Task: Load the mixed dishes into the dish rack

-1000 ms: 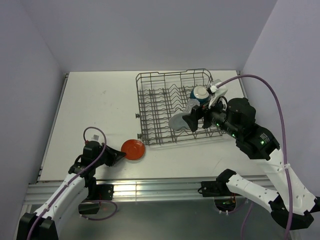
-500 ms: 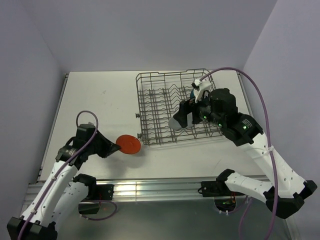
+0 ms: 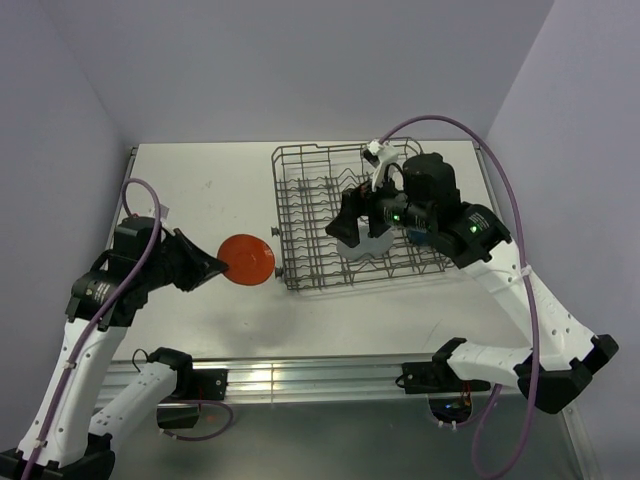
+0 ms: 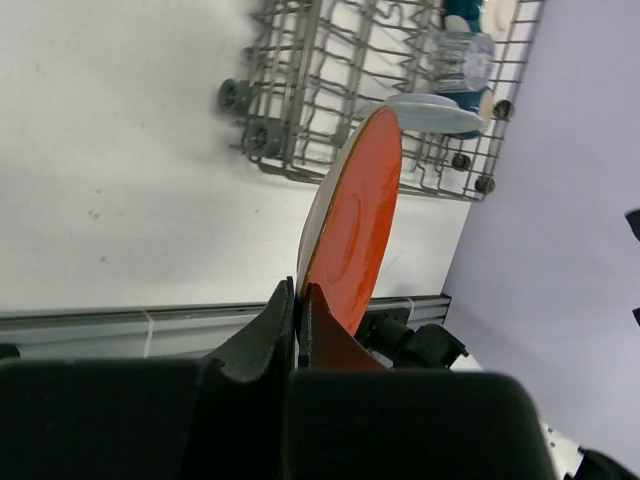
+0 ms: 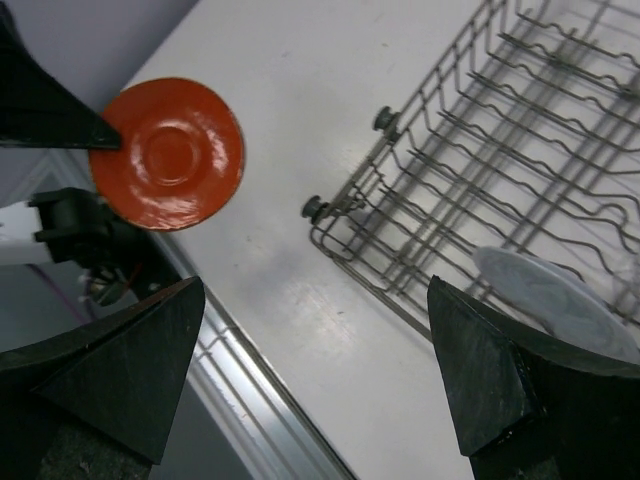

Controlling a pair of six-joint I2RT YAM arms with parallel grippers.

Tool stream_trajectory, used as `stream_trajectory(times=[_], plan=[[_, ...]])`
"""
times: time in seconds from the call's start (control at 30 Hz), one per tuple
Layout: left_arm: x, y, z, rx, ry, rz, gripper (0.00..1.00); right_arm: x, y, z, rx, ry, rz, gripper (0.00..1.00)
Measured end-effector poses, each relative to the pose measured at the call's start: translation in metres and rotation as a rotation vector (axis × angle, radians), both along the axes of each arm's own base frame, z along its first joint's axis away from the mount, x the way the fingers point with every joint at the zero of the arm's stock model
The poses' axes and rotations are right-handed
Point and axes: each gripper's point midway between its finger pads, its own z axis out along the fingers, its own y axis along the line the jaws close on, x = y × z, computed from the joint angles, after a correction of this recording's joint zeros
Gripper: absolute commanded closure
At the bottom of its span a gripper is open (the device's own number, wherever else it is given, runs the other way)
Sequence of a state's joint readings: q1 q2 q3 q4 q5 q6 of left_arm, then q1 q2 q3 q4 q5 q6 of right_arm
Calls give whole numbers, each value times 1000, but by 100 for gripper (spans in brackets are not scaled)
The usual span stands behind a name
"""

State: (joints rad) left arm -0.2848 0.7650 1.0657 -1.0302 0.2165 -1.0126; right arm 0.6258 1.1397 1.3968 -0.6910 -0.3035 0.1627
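Note:
My left gripper [image 3: 217, 266] is shut on the rim of the red-orange plate [image 3: 248, 260] and holds it in the air, left of the dish rack [image 3: 300, 190]. In the left wrist view the plate [image 4: 355, 225] stands edge-on between my closed fingers [image 4: 265, 330]. My right gripper [image 3: 360, 225] is open and empty above the rack's front part [image 5: 480, 150]. The pale blue-grey plate [image 3: 366, 246] lies in the rack below it. The glass tumbler [image 4: 455, 55] and dark blue mug [image 4: 468, 97] sit in the rack's far right end. The cream bowl is there too.
The rack has small wheels [image 5: 315, 208] on its left side, facing the held plate [image 5: 168, 152]. The table's metal front rail [image 3: 300, 375] runs along the near edge. Lilac walls close in the back and both sides.
My left arm has lifted the red-orange plate off the table and raised it. My right gripper has moved left over the rack, away from the mug, with the pale plate left lying in the rack.

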Motion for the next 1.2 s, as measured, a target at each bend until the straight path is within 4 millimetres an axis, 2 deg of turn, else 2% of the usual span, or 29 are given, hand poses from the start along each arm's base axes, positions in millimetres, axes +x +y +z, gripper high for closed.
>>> stream_trajectory(times=[0.07,0.17,0.33,0.4,0.43,0.53,0.8,1.0,1.2], plan=[[1,-2,13,0,-45,-34,100,-3,8,7,32,16,32,0],[0,-10,22,-21,-96,-95,100,-7,24,18,76,43,115,0],[-2,-26,35,-67,-179,-217,100,-19,44,20,134,130,220,0],[-2,-31,43,-80,-227,-263,100,-24,49,21,148,157,260,10],[-1,-33,46,-84,-250,-282,100,-26,52,23,152,168,278,19],[-1,-39,55,-88,-313,-338,100,-33,59,24,172,205,346,27],[-8,-51,83,-115,-495,-480,100,-58,68,23,223,314,503,34],[-23,-57,94,-148,-587,-557,100,-58,78,10,228,404,557,40],[-28,-59,92,-158,-612,-591,100,-59,83,9,249,460,587,58]])
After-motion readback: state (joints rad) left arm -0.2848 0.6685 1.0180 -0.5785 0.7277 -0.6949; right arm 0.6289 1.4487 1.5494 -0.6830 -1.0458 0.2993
